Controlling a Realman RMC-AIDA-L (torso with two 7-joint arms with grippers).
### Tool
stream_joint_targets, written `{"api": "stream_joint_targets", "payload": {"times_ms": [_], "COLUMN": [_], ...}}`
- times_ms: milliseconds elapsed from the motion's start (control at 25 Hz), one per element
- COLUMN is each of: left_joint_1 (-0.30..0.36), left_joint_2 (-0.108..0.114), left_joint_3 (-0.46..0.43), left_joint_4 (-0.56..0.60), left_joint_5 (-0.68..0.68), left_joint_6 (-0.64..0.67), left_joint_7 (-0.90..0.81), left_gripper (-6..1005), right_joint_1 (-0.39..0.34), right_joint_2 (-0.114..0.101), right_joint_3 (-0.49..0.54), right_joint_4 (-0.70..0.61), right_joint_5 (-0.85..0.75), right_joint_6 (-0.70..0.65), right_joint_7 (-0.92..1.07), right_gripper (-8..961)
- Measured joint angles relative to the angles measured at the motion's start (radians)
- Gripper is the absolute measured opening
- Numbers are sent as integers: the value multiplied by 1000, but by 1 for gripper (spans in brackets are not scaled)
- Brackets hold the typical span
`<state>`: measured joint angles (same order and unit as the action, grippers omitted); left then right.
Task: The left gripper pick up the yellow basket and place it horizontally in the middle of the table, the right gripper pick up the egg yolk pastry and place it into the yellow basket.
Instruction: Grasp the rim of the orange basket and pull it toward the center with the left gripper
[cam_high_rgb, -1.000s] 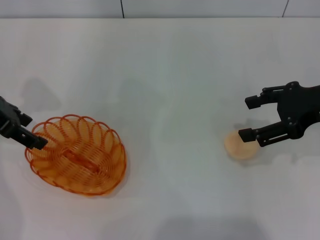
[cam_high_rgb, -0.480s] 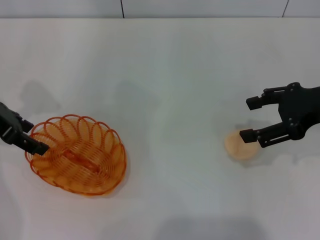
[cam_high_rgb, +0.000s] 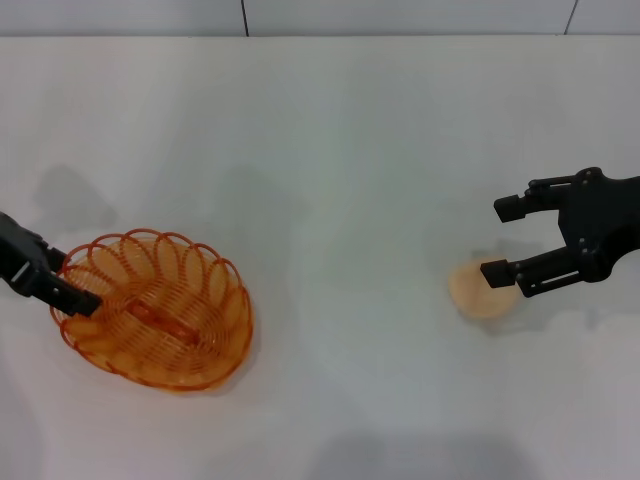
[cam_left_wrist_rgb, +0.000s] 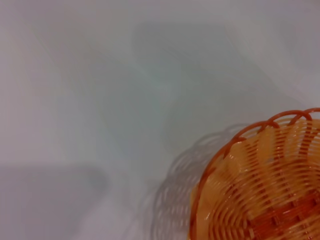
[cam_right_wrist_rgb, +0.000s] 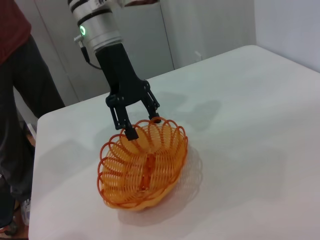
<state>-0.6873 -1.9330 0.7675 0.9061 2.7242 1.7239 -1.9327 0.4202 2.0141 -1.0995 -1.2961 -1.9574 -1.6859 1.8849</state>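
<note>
The yellow basket (cam_high_rgb: 155, 310) sits on the left side of the tabletop (cam_high_rgb: 330, 150), not in the middle yet. The left gripper (cam_right_wrist_rgb: 139, 123) is at the basket's rim, with its jaws spread, one finger inside the rim and one outside. It has not squeezed or lifted it yet, as far as I can tell. The egg yolk pastry (cam_high_rgb: 481, 290) lies far away on the right side. The right gripper (cam_high_rgb: 508, 240) is above it with jaws spread wide. Both jobs are still left to do.
</note>
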Motion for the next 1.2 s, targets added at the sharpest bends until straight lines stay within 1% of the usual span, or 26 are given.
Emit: {"api": "stream_joint_targets", "payload": {"times_ms": [160,480,920,1200], "left_joint_1": [2,5,2,-5], "left_joint_2": [-7,-9,1,2], "left_joint_3": [-1,-2,-1,1], "left_joint_4": [-5,-5,-3,-2], "left_joint_5": [-1,4,7,3], "left_joint_6": [-18,-32,-37,-53], "left_joint_7": [1,0,6,27], "left_gripper": [876,875,875,875], "right_joint_1": [-1,0,-1,0], "right_joint_2": [0,0,-2,-1], "right_joint_3": [0,0,0,0], "right_joint_4": [3,9,9,11], "right_joint_5": [0,0,0,0], "right_joint_6": [0,-2,-5,-5], "right_joint_7": [0,0,0,0], "right_gripper": [870,871,870,871]}}
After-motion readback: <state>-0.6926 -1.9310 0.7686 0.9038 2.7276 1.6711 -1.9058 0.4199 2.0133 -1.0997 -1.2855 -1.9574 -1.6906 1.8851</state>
